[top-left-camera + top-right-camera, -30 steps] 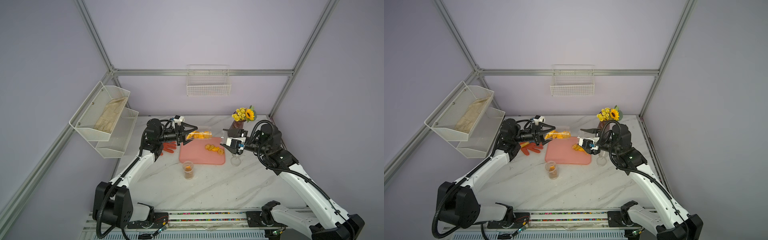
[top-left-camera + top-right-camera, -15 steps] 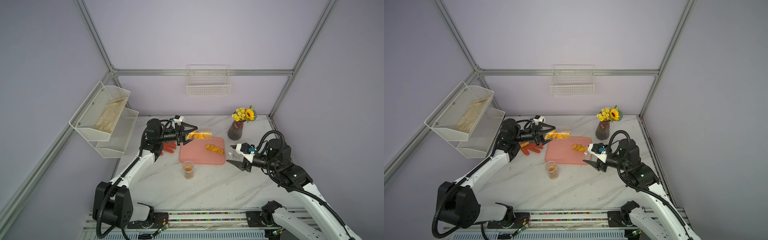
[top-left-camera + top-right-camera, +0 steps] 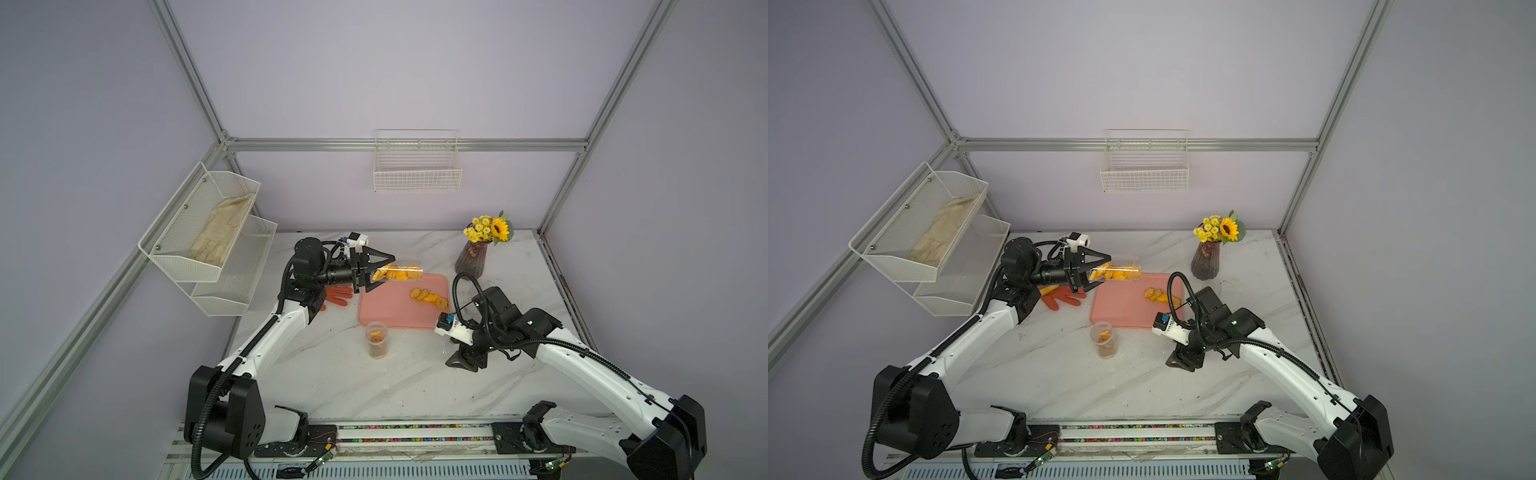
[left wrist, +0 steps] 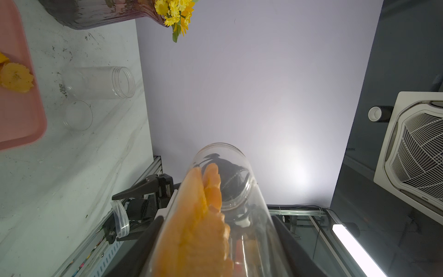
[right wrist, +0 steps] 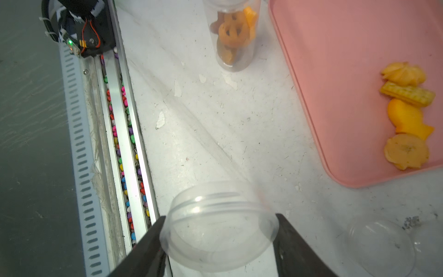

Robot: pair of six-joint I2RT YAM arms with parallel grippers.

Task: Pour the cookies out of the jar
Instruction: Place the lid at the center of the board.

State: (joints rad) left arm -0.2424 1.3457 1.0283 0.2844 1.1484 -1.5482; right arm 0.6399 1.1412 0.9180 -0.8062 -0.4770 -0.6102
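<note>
Pinched the closed end of a clear plastic jar [image 3: 415,272] in the left gripper [image 3: 380,272], jaws tight on the smooth round wall, and held it almost level above the far left corner of the pink tray [image 3: 386,311], open mouth away from the arm. Carried inside it the cookies [image 4: 196,227]: orange-yellow, matt, scalloped, stacked along the lower wall, short of the rim. Judged the pour not yet begun, the jar too flat for a slide; called next for a steeper downward tip of the mouth over the tray, perhaps a light shake against jamming of ridged biscuits on slick plastic. Showed four loose cookies [image 3: 428,297] on the tray's right side: flower, waffle bar, fish-like piece, round. Clamped a clear threaded lid [image 5: 215,239] in the right gripper [image 5: 220,217], low over the veined marble tabletop [image 3: 332,382] beside the tray's near corner. Had a second, upright jar of biscuits [image 3: 376,338] in front of the tray and an empty jar [image 4: 98,82] standing uncapped.
</note>
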